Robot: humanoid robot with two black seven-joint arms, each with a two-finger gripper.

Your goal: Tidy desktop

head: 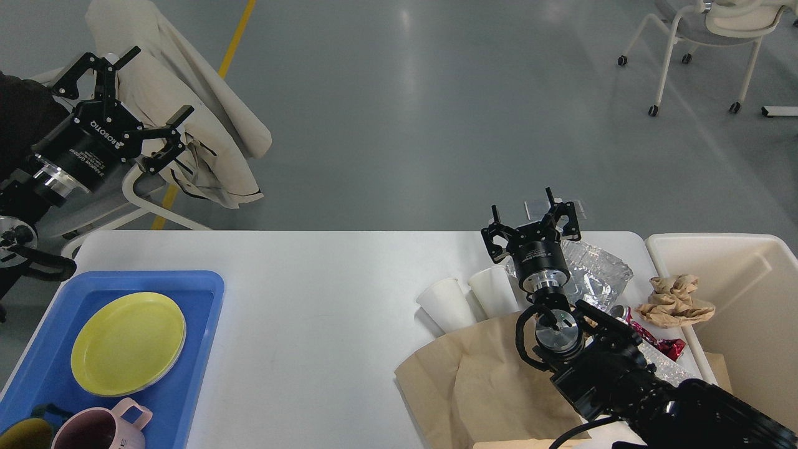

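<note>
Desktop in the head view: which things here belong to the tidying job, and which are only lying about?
For the job:
- desktop
- two white paper cups
- brown paper bag
- crumpled clear plastic
- red wrapper
- crumpled brown paper
- cream bin
- blue tray

Just about:
- draped chair
- white wheeled chair
- yellow floor line

Glossy grey-green floor (436, 112) w/ soft overhead light glare at 12 o'clock. Yellow painted floor line (239, 34) runs diag at 11. White-framed chair draped in cream cloth (187, 118) at 10; white castor-wheeled chair (698, 37) at 1–2.
</note>
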